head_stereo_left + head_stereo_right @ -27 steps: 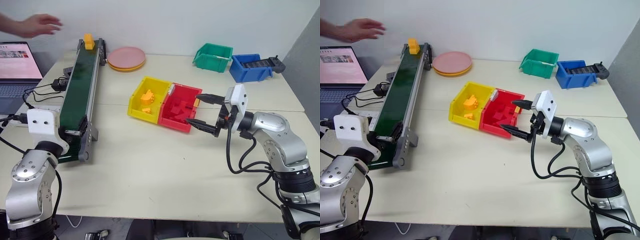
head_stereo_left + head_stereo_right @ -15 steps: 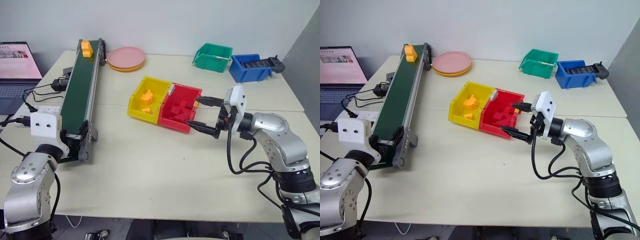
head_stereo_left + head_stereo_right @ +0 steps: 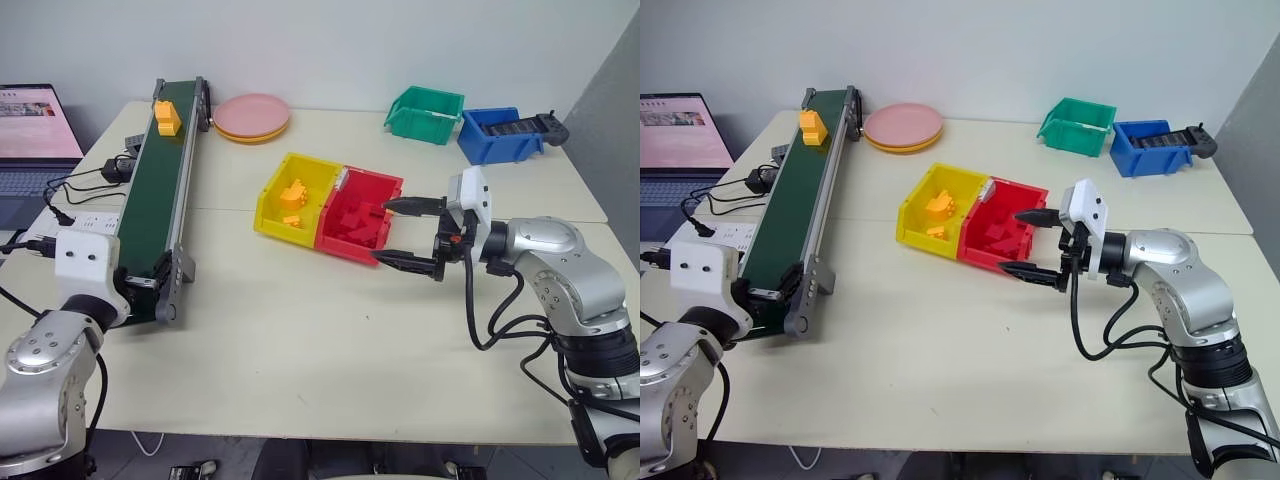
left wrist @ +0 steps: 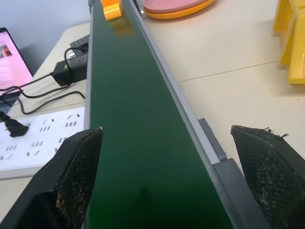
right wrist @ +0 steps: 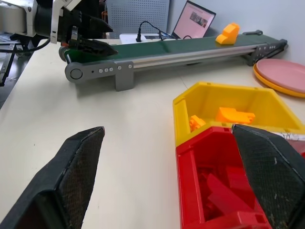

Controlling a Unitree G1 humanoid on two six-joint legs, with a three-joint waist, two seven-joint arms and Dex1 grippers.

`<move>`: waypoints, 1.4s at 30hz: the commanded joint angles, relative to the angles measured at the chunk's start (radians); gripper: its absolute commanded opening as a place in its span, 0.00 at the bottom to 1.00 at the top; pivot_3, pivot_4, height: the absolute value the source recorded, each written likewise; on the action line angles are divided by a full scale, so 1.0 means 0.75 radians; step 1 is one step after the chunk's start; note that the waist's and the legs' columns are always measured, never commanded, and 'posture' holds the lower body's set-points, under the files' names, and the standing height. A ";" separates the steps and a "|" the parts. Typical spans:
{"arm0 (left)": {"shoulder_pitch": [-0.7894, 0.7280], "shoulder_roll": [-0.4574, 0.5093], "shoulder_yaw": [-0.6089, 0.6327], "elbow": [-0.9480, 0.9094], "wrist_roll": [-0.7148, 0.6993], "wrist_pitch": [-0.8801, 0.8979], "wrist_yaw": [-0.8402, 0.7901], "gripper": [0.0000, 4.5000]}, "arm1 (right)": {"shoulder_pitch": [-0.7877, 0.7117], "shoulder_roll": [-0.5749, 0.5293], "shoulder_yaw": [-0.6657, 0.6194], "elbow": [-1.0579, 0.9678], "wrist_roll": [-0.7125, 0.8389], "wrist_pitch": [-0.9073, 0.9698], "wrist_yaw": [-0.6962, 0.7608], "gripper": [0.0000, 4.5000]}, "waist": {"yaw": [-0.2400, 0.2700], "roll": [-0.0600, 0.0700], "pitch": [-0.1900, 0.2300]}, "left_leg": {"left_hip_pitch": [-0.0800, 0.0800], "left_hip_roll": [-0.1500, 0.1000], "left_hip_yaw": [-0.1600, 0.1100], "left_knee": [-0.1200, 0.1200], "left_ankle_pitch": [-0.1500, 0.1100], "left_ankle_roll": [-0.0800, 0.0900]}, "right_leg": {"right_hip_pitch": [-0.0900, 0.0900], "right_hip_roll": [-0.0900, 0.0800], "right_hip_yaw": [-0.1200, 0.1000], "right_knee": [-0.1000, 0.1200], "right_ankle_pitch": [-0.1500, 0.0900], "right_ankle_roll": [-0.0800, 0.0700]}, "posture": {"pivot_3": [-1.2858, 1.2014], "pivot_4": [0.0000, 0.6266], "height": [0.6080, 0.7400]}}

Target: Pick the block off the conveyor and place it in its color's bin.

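The orange-yellow block (image 3: pixel 167 117) rides on the dark green belt of the conveyor (image 3: pixel 155 200), near its far end. My left gripper (image 4: pixel 166 130) is open at the conveyor's near end, one finger on each side of the belt, with the block (image 4: pixel 112 8) far ahead of it. The yellow bin (image 3: pixel 305 160) stands mid-table and holds a few orange-yellow bricks. My right gripper (image 3: pixel 383 232) is open and empty, level at the right side of the red bin (image 3: pixel 385 185) that touches the yellow one.
A pink plate on top of an orange plate lies beside the conveyor's far end. A green bin (image 3: pixel 427 113) and a blue bin (image 3: pixel 500 135) stand at the back right. A laptop (image 3: pixel 30 140), a power strip and cables (image 3: pixel 90 200) sit left of the conveyor.
The block has travelled along the belt toward the near end. A person's hand at the far left has left the view. Both grippers have stayed about where they were.
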 commanded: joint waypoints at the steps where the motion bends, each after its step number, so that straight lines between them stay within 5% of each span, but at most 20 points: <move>1: -0.042 0.041 0.055 -0.003 -0.042 0.008 -0.036 0.99 | -0.038 -0.009 -0.002 -0.072 0.016 0.015 0.007 1.00 | 0.000 0.000 0.000 | 0.000 0.000 0.000 0.000 0.000 0.000 | 0.000 0.000 0.000 0.000 0.000 0.000 | 0.52 0.24 1.00; 25: -0.094 0.121 0.014 0.029 -0.071 -0.004 -0.146 0.99 | 0.012 -0.039 -0.021 -0.133 0.057 0.035 0.046 1.00 | 0.000 0.000 0.000 | 0.000 0.000 0.000 -0.001 0.000 0.000 | 0.000 -0.001 0.000 0.000 0.000 0.000 | 0.52 0.24 1.00; 42: -0.281 0.124 -0.036 0.317 -0.045 0.077 -0.093 0.99 | 0.016 -0.070 -0.022 -0.186 0.089 0.080 0.038 1.00 | 0.000 0.000 0.000 | 0.000 0.000 0.000 -0.002 0.000 0.000 | -0.001 -0.001 -0.001 0.000 0.000 0.000 | 0.52 0.24 1.00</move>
